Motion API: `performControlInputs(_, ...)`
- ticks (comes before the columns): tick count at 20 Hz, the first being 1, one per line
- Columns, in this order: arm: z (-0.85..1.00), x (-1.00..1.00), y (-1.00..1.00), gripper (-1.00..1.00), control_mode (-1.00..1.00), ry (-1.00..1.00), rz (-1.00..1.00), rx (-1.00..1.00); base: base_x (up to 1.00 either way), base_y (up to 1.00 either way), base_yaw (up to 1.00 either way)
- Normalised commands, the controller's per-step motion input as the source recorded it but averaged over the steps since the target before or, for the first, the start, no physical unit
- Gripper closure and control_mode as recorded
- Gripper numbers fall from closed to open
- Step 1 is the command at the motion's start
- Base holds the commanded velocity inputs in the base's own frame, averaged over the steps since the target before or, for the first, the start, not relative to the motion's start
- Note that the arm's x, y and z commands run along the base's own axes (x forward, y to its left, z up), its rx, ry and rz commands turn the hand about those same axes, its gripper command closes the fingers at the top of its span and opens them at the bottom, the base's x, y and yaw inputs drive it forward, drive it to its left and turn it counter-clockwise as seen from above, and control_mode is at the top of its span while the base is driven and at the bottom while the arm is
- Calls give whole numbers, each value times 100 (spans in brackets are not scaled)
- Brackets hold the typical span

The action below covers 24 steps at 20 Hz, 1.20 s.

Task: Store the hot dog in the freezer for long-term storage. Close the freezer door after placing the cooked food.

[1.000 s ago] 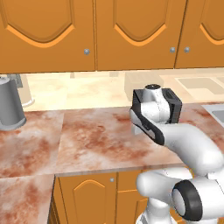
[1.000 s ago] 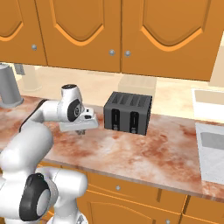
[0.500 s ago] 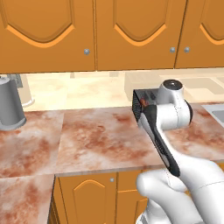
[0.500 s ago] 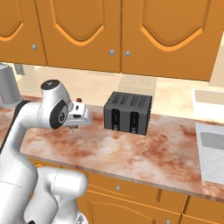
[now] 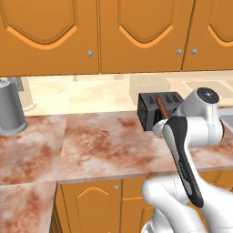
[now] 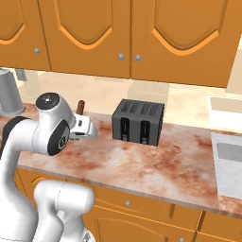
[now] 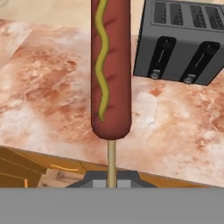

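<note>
The gripper (image 6: pixel 86 126) is clamped on the stick of the hot dog (image 7: pixel 110 65), held above the marbled reddish desk (image 5: pixel 104 145). A dark toaster (image 6: pixel 138 122) stands beside it, a grey kettle (image 5: pixel 10 109) further left, under orange cabinets (image 5: pixel 118 34).

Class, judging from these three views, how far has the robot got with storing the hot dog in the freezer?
Done: the hot dog is picked up, held by its stick above the marble counter near the toaster. In hand: the gripper carries it upright. Left: reaching the freezer, placing the hot dog inside and closing the door.
</note>
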Motion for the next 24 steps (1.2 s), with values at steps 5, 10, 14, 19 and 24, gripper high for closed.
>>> performControlInputs(5,17,-42,0,100,-100,-7,0,1,0,0,0)
performControlInputs(10,15,-38,0,100,-100,-1,0,0,0,0,0)
performControlInputs(14,8,-44,6,100,-100,0,0,0,0,0,0)
performControlInputs(19,0,-10,1,100,-100,0,0,0,0,0,0)
performControlInputs(24,0,0,0,100,-100,0,0,0,0,0,0)
